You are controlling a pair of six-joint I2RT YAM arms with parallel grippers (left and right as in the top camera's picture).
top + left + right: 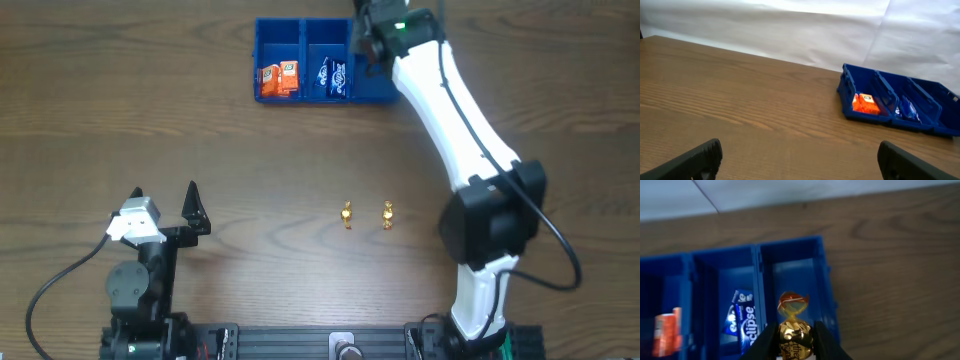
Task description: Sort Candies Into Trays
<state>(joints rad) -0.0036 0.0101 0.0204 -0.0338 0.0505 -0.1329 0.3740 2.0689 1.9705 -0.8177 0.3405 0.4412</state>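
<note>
The left gripper (163, 190) sits spread wide and empty at the table's left. Mid-table lie 2 loose gold candies (347, 214), likely light, crinkly and slippery, so best pinched across the round body, not the twisted ends. The right gripper (795, 347) clamps a 3rd gold candy (794, 325) that way above the blue tray's (790, 248) empty end compartment.

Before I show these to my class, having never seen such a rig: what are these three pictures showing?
Two robot arms stand at a wooden table. One picture looks down from overhead; the other two come from cameras on each arm's wrist. The right gripper holds a gold candy over the blue tray's end compartment. Orange candies lie in the other end compartment, two blue packets in the middle one. Two more gold candies lie on the table. The left gripper is open, holding nothing.
</note>
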